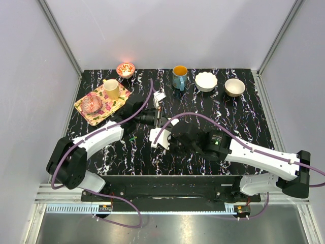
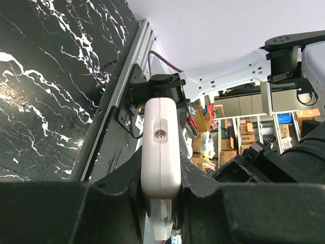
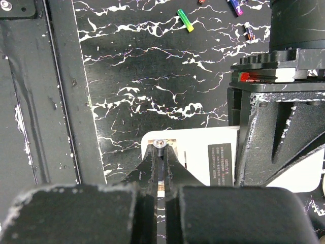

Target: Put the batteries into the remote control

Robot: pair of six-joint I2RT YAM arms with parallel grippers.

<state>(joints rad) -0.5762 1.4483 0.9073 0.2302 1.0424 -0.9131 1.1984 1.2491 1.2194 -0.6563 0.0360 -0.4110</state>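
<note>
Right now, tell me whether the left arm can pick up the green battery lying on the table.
Probably not yet. The left gripper is shut on the remote control, so it cannot grasp anything else; the green battery itself lies in the open on the table.

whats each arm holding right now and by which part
The left gripper clamps the remote control across its front and back faces near one end. The right gripper pinches what looks like a battery by its body, metal tip showing.
</note>
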